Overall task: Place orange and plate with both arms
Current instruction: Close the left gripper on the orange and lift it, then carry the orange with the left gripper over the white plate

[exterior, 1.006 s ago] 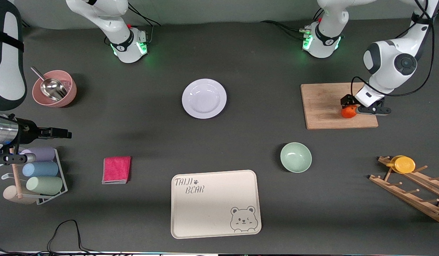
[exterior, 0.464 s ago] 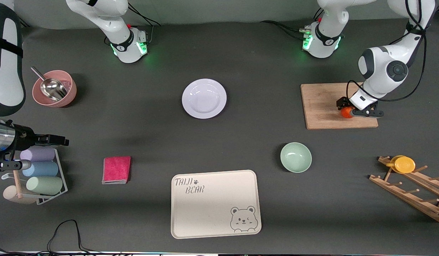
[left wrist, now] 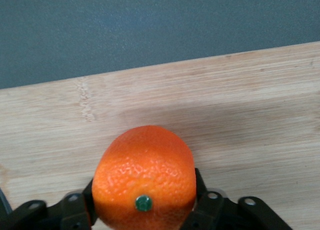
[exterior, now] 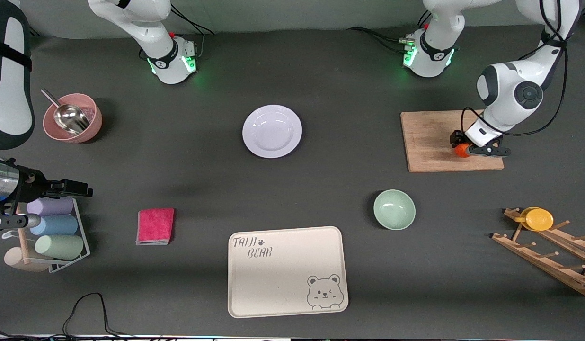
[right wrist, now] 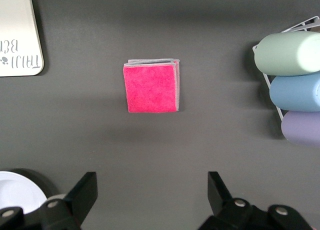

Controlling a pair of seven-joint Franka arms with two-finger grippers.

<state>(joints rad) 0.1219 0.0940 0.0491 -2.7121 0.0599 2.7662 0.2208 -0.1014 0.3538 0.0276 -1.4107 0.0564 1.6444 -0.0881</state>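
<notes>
- Dark grey table covering (exterior: 340,156) is seen filling the front view, with both arm bases along the top edge of the frame.
- Left gripper (exterior: 467,148) is found at the right of the frame, down on the wooden cutting board (exterior: 429,139), near the board's edge nearest the front camera.
- Its fingers (left wrist: 80,210) are seen in the left wrist view closing on both sides of the orange (left wrist: 145,177); the orange (exterior: 461,150) is not yet clamped and rests on the board (left wrist: 225,110).
- Right gripper (right wrist: 152,192) is held in the air at the left edge of the front view, over the table just beside the wire rack of pastel cups (exterior: 56,227); its fingers (right wrist: 85,192) are spread wide with nothing between them.
- White plate (exterior: 272,131) is noted upper centre of the front view, flat on the table, well apart from both grippers; only its rim (right wrist: 17,190) shows in the right wrist view.
- Pink folded cloth (exterior: 155,226) lies lower left of centre; it is centred in the right wrist view (right wrist: 151,86).
- Cream bear tray (exterior: 287,271) lies at bottom centre; pale green bowl (exterior: 394,209) sits between tray and board.
- Pink bowl with a metal scoop (exterior: 72,117) is at upper left; yellow cup (exterior: 537,219) is on a wooden rack (exterior: 548,255) at lower right.
</notes>
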